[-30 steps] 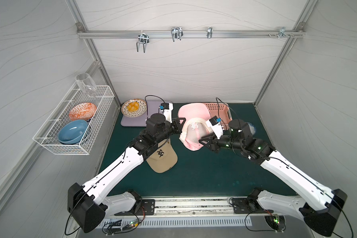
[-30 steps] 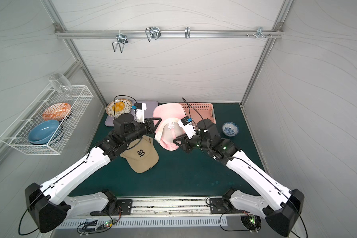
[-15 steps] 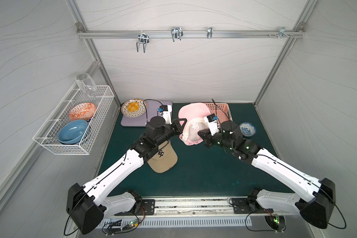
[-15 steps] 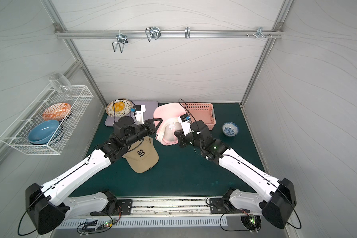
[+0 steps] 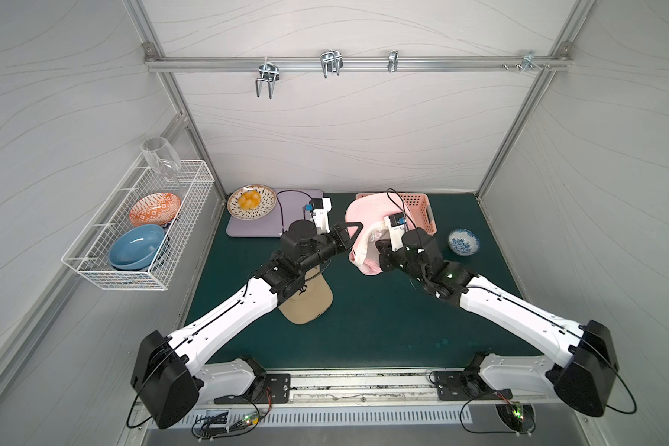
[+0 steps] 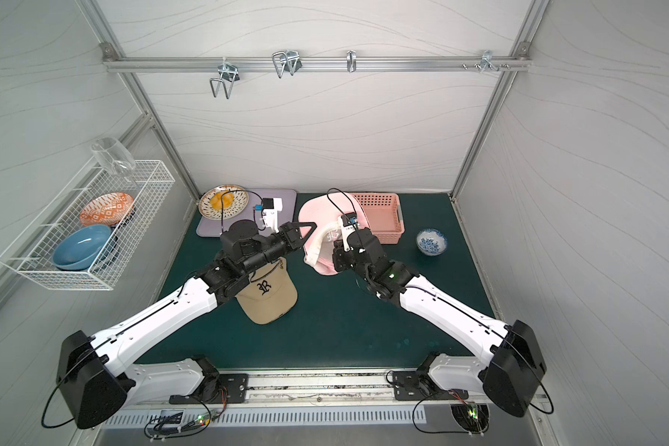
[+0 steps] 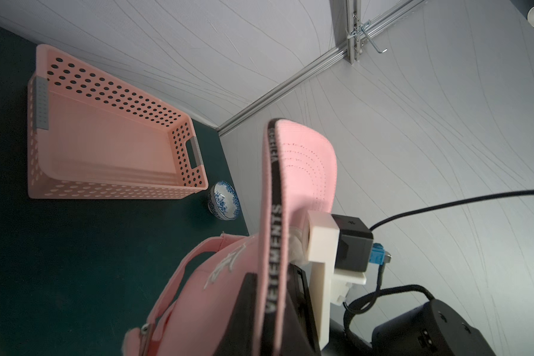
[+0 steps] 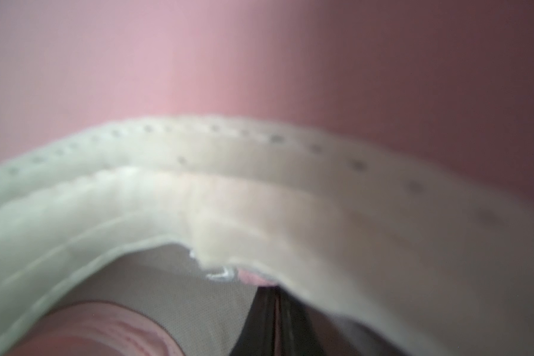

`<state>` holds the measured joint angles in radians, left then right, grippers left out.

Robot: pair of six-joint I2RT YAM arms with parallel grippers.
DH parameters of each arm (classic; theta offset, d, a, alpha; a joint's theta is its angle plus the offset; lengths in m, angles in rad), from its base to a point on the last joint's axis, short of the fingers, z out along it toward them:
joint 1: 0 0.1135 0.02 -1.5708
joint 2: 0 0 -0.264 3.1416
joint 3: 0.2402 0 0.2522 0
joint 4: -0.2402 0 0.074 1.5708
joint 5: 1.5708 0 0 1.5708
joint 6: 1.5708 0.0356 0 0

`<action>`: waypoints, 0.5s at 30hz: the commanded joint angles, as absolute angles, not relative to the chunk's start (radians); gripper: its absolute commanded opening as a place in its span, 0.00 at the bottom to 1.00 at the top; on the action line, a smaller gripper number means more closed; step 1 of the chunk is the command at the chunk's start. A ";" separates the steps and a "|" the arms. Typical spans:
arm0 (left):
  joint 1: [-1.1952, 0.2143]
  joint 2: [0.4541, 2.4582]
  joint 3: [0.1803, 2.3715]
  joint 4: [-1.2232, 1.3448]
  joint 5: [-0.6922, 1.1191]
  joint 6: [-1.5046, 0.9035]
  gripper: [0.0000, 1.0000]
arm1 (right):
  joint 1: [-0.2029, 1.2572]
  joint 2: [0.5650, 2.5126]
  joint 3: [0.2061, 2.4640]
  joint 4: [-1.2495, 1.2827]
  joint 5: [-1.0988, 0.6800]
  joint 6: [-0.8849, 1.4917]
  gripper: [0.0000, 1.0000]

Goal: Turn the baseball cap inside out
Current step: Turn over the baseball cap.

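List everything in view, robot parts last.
pink cap: one, pink, held up between the grippers
tan cap: one, tan, on mat, centre-left
basket: one, pink, back of mat
small bowl: one, blue-and-white, right of basket
board: one, lilac, back left of mat
plate: one, patterned, on board, yellow food in it
wire rack: one, white, left wall
orange bowl: one, orange-patterned, in rack
blue bowl: one, blue, in rack
wine glass: one, clear, rack's far end
hooks: four, metal, back rail
mat: one, dark green, tabletop
left gripper: one, black, shut on pink cap's brim
right gripper: one, black, shut on pink cap's sweatband
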<state>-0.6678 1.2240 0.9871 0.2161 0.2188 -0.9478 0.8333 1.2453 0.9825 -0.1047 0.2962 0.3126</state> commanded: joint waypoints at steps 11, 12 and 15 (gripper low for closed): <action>-0.693 1.070 1.089 0.075 0.113 -0.793 0.00 | 0.780 1.326 1.032 -0.304 0.407 0.420 0.29; -0.692 1.062 1.100 0.043 0.085 -0.775 0.00 | 0.780 1.318 1.030 -0.310 0.410 0.422 0.30; -0.693 1.050 1.100 0.026 0.046 -0.748 0.00 | 0.773 1.295 1.030 -0.315 0.371 0.390 0.40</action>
